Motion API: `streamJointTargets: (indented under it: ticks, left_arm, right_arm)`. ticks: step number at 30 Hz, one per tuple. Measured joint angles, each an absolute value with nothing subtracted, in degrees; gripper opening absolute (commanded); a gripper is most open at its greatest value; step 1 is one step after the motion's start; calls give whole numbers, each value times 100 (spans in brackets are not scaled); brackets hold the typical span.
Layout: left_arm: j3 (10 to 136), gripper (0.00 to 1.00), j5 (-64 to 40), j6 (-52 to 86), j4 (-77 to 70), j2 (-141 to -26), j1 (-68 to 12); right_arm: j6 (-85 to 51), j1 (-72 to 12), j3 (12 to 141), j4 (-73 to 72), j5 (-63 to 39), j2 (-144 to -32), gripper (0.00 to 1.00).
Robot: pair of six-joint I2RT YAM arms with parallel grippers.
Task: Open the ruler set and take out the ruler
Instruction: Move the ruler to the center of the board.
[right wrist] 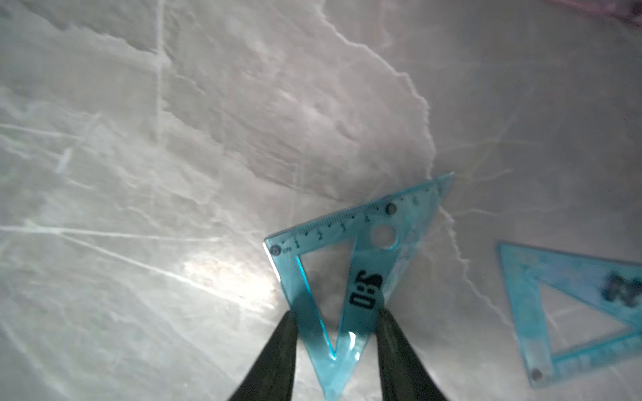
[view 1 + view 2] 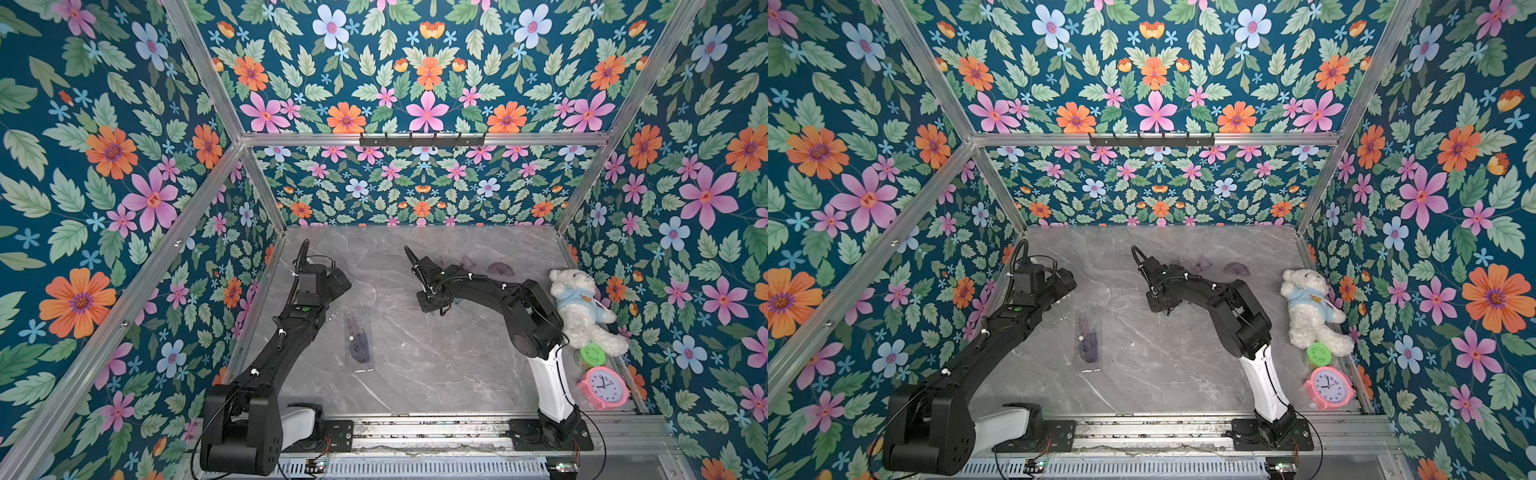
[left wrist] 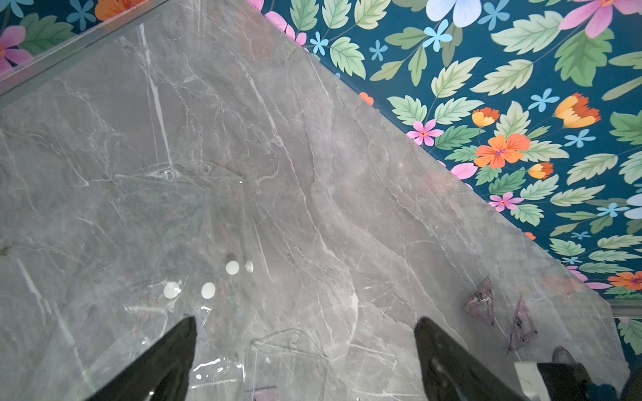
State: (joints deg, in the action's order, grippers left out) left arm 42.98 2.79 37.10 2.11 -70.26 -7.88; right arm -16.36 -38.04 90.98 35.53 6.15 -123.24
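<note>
Right gripper (image 1: pixel 337 347) is pinching a see-through teal plastic triangle ruler (image 1: pixel 330 236) down by the grey marble worktop (image 1: pixel 173 139); left gripper (image 3: pixel 305 361) spread wide above the clear plastic ruler-set pouch (image 3: pixel 180 222).

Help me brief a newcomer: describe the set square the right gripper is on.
On the marble table, find the right gripper. The set square lies between its fingers. Unlike the other square lying free beside it, this one is pinched at its narrow tip.
</note>
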Motion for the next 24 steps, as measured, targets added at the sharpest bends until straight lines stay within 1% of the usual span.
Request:
streamJointTargets:
  ticks: [6, 14, 20, 24]
  left_arm:
    - [4298, 99, 191, 3712, 204, -7026, -788]
    - [4303, 99, 36, 3688, 172, -7076, -788]
    - [4303, 99, -45, 3638, 167, -7091, -788]
    - [4309, 99, -163, 3597, 130, -7102, -790]
  right_arm:
    - [-1632, -3610, 8873, 3450, 611, -12191, 39]
    - [-1570, -3557, 8993, 3516, 609, -12232, 43]
    - [-1487, -3540, 9091, 3680, 639, -12252, 57]
    - [-1481, -3546, 9098, 3787, 642, -12167, 64]
